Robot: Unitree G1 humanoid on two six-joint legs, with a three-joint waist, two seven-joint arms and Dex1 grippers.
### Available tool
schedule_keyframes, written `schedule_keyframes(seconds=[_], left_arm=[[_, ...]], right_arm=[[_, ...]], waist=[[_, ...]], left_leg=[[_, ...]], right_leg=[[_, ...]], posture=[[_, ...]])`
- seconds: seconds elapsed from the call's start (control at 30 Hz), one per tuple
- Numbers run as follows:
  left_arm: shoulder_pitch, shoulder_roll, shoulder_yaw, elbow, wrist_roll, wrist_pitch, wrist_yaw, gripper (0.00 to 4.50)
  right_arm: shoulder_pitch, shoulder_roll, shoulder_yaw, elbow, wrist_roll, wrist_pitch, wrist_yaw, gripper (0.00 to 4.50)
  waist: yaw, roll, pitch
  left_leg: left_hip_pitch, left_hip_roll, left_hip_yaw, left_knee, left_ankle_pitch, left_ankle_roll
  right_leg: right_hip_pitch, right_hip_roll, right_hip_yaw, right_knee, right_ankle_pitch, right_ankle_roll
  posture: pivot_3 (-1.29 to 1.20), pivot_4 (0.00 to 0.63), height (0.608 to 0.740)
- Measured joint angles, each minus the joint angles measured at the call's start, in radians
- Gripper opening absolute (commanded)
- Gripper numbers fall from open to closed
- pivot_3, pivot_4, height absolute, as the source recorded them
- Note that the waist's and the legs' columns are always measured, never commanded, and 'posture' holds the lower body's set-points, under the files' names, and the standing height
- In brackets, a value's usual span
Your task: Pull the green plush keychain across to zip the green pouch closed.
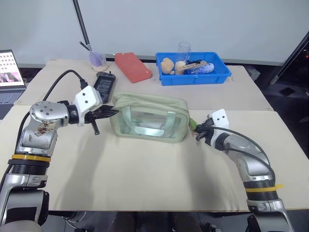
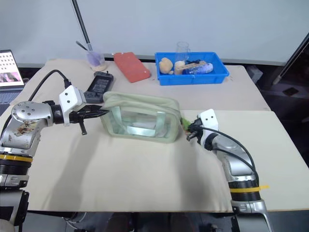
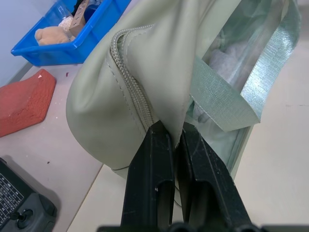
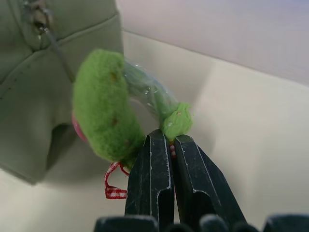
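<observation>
The green pouch lies in the middle of the table, with its clear side panel and strap handle facing me. At its left end my left gripper is shut on a fold of the pouch's fabric, right beside the zipper. The green plush keychain hangs by a thin link from the zipper pull at the pouch's right end, and a small red-checked ribbon loop dangles under it. There my right gripper is shut on the keychain's narrow tip, low over the table.
A blue tray with tan plush toys and a clear glass stands at the back right. A red flat case, a black handheld device and a small purple cup lie behind the pouch. A laptop sits far left.
</observation>
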Motion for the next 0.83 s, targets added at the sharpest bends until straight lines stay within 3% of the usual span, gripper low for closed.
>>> schedule_keyframes(seconds=[0.13, 0.33, 0.37, 0.43, 0.63, 0.83], left_arm=[[-0.001, 0.001, 0.004, 0.0, -0.015, 0.032, -0.011, 1.52], [0.001, 0.071, 0.095, -0.018, -0.162, 0.227, -0.082, 4.22], [-0.001, 0.099, 0.118, -0.019, -0.186, 0.266, -0.093, 4.5], [-0.004, 0.162, 0.171, -0.019, -0.237, 0.351, -0.116, 4.5], [0.008, 0.256, 0.289, -0.017, -0.275, 0.432, -0.096, 4.5], [0.022, 0.257, 0.324, -0.017, -0.275, 0.439, -0.069, 4.5]], right_arm=[[-0.021, -0.046, -0.003, 0.0, 0.016, -0.023, 0.065, 1.43], [-0.152, -0.332, -0.06, -0.078, 0.137, 0.019, 0.338, 3.5], [-0.17, -0.369, -0.075, -0.096, 0.167, 0.035, 0.378, 3.8], [-0.209, -0.432, -0.098, -0.13, 0.244, 0.097, 0.454, 4.48], [-0.288, -0.477, -0.174, -0.263, 0.475, 0.282, 0.508, 4.48], [-0.29, -0.47, -0.179, -0.299, 0.505, 0.294, 0.446, 4.48]], waist=[[0.0, 0.0, 0.0], [-0.001, 0.001, 0.001], [-0.003, 0.001, 0.001], [-0.008, 0.001, 0.001], [-0.003, 0.001, 0.001], [0.008, 0.001, 0.001]], left_leg=[[0.0, 0.0, 0.0, 0.0, 0.0, 0.0], [-0.001, 0.001, -0.001, -0.002, 0.0, 0.0], [-0.001, 0.001, -0.001, -0.002, 0.0, 0.0], [-0.001, 0.002, -0.001, -0.003, -0.001, 0.001], [0.0, 0.001, 0.0, -0.003, -0.001, 0.001], [0.0, -0.001, 0.001, -0.003, -0.001, 0.0]], right_leg=[[0.0, 0.0, 0.0, 0.0, 0.0, 0.0], [-0.002, 0.001, 0.0, -0.001, -0.001, 0.0], [-0.002, 0.001, 0.0, 0.0, -0.001, 0.0], [-0.002, 0.002, 0.0, 0.0, -0.003, 0.002], [-0.002, 0.0, 0.0, 0.0, -0.006, -0.003], [-0.002, -0.002, -0.001, -0.001, -0.005, -0.004]], posture=[[0.0, 0.15, 0.74], [0.0, 0.15, 0.74], [0.0, 0.15, 0.74], [0.0, 0.15, 0.74], [0.0, 0.15, 0.74], [0.0, 0.15, 0.74]])
